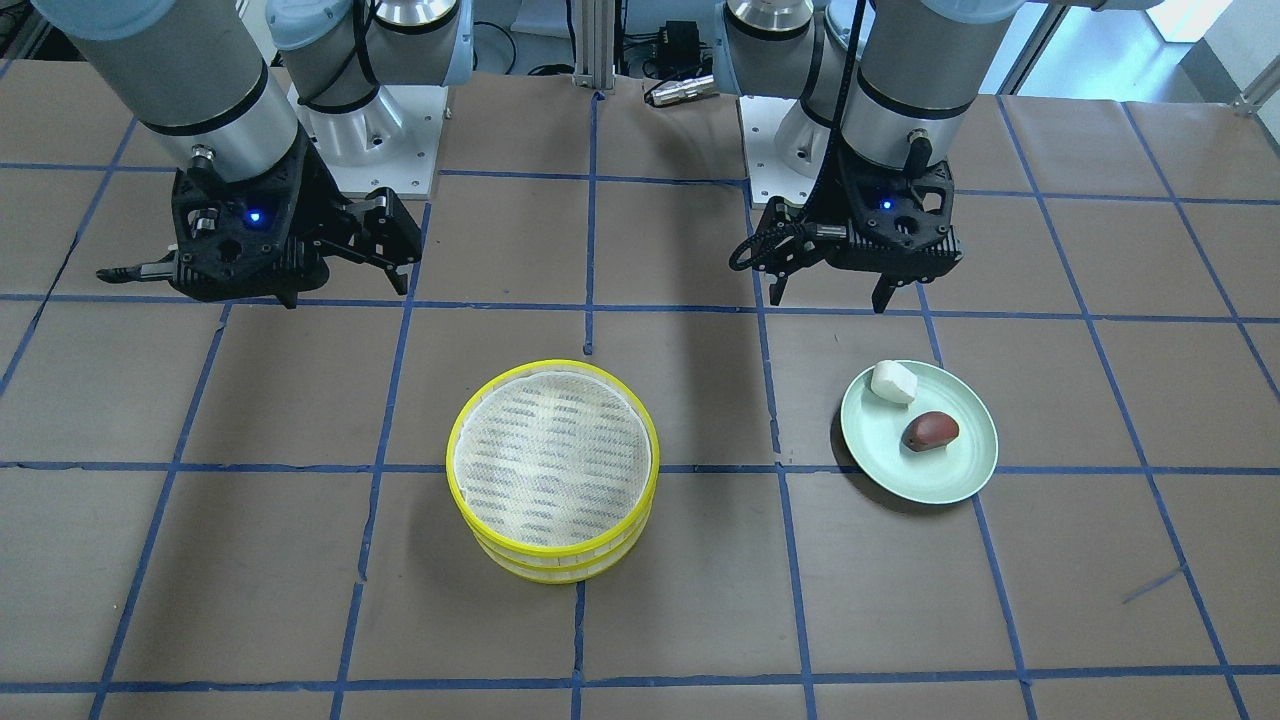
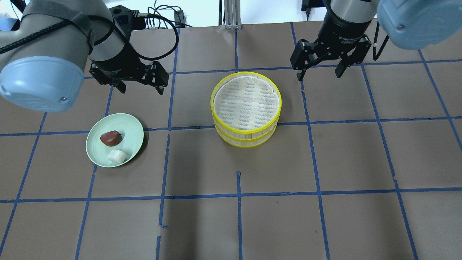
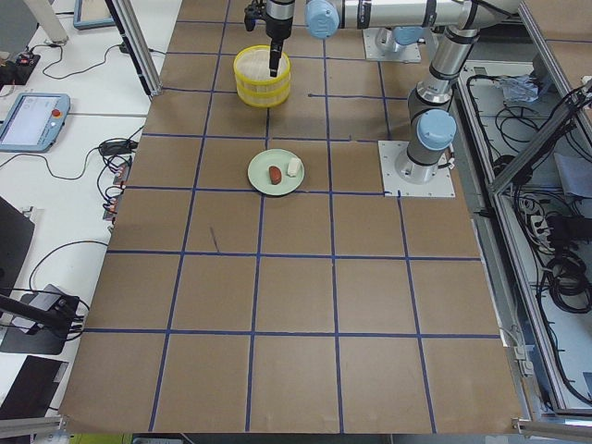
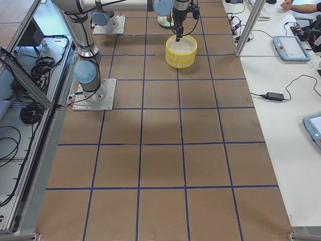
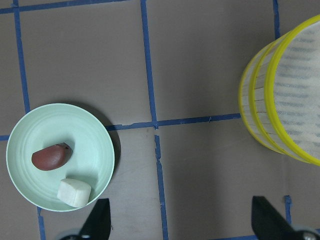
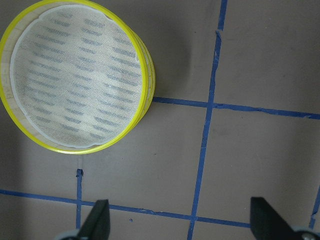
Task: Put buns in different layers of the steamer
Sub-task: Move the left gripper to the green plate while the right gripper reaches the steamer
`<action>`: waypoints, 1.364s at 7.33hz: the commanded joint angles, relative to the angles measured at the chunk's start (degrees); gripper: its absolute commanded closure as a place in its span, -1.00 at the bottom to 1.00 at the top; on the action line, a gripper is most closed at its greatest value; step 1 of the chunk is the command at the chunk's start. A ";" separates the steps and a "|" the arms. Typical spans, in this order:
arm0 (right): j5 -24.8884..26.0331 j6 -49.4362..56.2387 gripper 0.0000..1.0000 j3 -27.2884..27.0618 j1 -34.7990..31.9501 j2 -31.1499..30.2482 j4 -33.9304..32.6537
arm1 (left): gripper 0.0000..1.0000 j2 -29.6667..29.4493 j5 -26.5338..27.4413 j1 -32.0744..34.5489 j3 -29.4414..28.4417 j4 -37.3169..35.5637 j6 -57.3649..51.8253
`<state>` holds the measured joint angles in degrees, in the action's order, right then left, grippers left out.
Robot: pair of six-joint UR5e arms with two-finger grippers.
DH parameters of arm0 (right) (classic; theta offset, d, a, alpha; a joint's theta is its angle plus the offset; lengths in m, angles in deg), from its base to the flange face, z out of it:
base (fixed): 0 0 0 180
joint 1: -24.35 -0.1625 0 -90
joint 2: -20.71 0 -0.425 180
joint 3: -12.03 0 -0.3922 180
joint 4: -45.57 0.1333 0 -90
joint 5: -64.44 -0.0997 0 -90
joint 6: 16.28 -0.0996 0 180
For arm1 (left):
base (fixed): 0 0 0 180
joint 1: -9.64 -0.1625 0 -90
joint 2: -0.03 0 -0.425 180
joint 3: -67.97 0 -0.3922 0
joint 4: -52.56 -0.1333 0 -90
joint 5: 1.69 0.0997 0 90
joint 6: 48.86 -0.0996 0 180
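Two steamer layers (image 2: 247,132) stand stacked at the table's middle, yellow-rimmed, and the top mesh floor (image 6: 75,75) is bare. They also show in the front view (image 1: 555,549) and at the right edge of the left wrist view (image 5: 252,100). A white blocky bun (image 2: 117,156) and a reddish-brown bun (image 2: 110,138) lie side by side on a pale green plate (image 2: 130,129). The left wrist view shows both buns too, the white one (image 5: 74,192) and the brown one (image 5: 51,156). My left gripper (image 2: 141,90) hovers open and empty behind the plate. My right gripper (image 2: 319,76) hovers open and empty behind and right of the stack.
Brown table paper carries a blue tape grid (image 2: 238,195). The two arm bases (image 1: 380,150) (image 1: 790,140) stand at the robot's side of the table. Control pendants and cables lie beyond the table's ends (image 4: 288,47).
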<state>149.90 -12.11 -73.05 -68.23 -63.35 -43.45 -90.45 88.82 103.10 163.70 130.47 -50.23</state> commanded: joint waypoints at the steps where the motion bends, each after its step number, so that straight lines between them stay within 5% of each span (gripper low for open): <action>1: 1.36 -0.03 -1.00 0.00 -0.06 -0.05 0.16 | -1.00 0.21 0.02 0.15 -0.01 0.82 -0.04; 3: 1.37 -0.82 -1.00 0.35 -0.41 0.90 -2.29 | -1.00 0.39 0.10 -0.55 0.07 1.01 -0.21; 5: 2.16 -5.45 -0.99 0.09 -1.37 7.29 -9.48 | -1.00 -0.22 2.38 -5.61 0.86 1.27 -13.74; 7: 2.69 -9.24 -0.99 -1.04 -4.88 14.59 -15.92 | -1.00 -1.71 1.60 -17.55 9.87 -2.73 -26.18; 9: 2.69 -11.72 -0.98 -3.76 -6.38 18.39 -22.94 | -1.00 -5.48 1.60 -20.07 16.22 -9.26 -27.46; 10: 2.69 -11.29 -0.79 -5.25 -6.39 18.40 -23.22 | -1.00 -8.46 1.51 -20.07 16.77 -9.80 -27.37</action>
<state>152.51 -23.24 -76.56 -74.20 -45.79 -65.01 -95.59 90.40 83.67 178.52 122.47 -77.25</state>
